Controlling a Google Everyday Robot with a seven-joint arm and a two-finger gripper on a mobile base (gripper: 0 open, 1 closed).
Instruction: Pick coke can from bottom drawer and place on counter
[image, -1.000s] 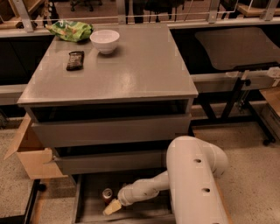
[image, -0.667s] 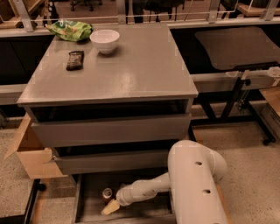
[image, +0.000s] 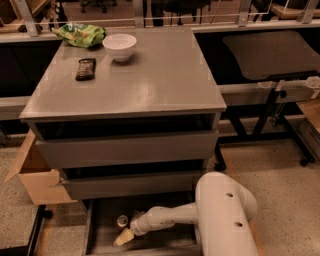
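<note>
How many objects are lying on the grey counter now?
3: green bag at the back left, white bowl beside it, dark bar in front. The claw is down in the bottom drawer.

In bottom drawer (image: 102, 234): coke can (image: 122, 220), hand (image: 123, 238)

Gripper (image: 124, 238) down in bottom drawer (image: 102, 232), drawer front cut off by lower edge; coke can (image: 122, 220) shows top only, label hidden.

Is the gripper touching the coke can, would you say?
Cannot tell. The camera view shows the gripper in the bottom drawer close beside the coke can, contact unclear.
</note>
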